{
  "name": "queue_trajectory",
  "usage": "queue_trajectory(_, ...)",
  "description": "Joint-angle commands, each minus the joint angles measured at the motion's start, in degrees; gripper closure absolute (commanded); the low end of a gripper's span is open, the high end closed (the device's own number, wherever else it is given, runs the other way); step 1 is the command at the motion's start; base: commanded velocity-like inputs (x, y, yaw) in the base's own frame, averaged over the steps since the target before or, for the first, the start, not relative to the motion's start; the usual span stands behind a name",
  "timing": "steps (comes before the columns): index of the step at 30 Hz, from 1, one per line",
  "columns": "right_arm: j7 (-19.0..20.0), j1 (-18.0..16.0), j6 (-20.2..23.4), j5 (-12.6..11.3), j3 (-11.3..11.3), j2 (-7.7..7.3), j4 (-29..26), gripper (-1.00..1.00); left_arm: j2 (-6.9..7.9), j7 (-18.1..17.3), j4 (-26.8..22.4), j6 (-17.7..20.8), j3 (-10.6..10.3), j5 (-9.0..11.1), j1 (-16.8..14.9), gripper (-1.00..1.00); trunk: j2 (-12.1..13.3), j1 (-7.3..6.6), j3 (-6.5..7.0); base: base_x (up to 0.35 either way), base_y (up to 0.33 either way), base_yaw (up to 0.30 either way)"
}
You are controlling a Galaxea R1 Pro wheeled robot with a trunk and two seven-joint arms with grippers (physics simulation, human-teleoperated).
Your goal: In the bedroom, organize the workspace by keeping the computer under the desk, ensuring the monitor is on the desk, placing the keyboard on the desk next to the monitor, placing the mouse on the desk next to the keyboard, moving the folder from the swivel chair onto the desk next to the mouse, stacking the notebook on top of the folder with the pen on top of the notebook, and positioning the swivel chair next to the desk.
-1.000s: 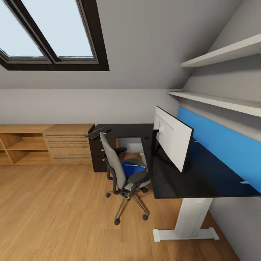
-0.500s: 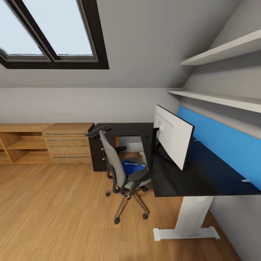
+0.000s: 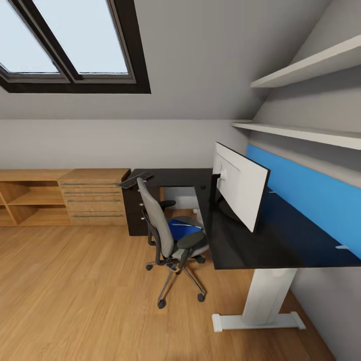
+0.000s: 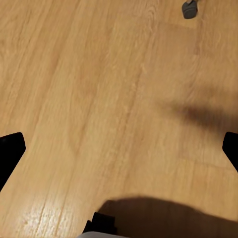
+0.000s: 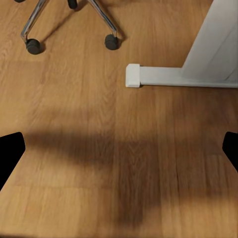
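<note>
The folder (image 3: 183, 231) lay bright blue on the swivel chair (image 3: 168, 235) seat, tucked against the black desk (image 3: 250, 240). On the desk stood the monitor (image 3: 239, 184), white back toward us; the keyboard (image 3: 136, 180) overhung the far corner. Both our wrist views faced the wood floor (image 4: 99, 99), each gripper's dark fingertips spread wide, holding nothing.

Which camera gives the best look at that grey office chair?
The head view: the grey upholstered swivel chair shows whole, beside the black desk. The right wrist view catches its chrome legs and castors; the left wrist view, one castor.
</note>
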Motion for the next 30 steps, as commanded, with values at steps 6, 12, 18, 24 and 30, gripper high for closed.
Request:
queue_trajectory(6, -0.04, -0.04, -0.18, 0.26, -0.10, -0.17, -0.07, -1.00, 0.28, 0.05, 0.00, -0.05, -0.08, 0.56, 0.03, -1.00, -2.45, 1.33, -1.13, 0.000, 0.000, 0.000)
queue_trajectory(12, -0.04, -0.04, -0.17, 0.30, -0.04, -0.25, 0.08, -1.00, 0.81, -0.02, 0.13, -0.04, -0.11, 0.63, 0.03, -1.00, -4.86, 2.65, -2.21, 0.000, 0.000, 0.000)
queue_trajectory(18, -0.04, -0.04, -0.09, 0.34, 0.17, -0.13, 0.30, -1.00, 0.94, 0.04, 1.11, 0.14, -0.15, 0.71, 0.03, -1.00, -7.27, 3.96, -3.29, 0.000, 0.000, 0.000)
queue_trajectory(24, -0.04, -0.04, -0.12, 0.28, 0.07, -0.24, 0.26, -1.00, 0.69, -0.03, 1.54, 0.18, -0.12, 2.30, 0.03, -1.00, -9.67, 5.28, -4.36, 0.000, 0.000, 0.000)
queue_trajectory(30, -0.10, -0.04, -0.15, 0.26, 0.05, -0.33, 0.20, -1.00, -0.41, -0.08, 1.58, -0.13, -0.22, 2.71, 0.03, -1.00, -12.08, 6.60, -5.44, 0.000, 0.000, 0.000)
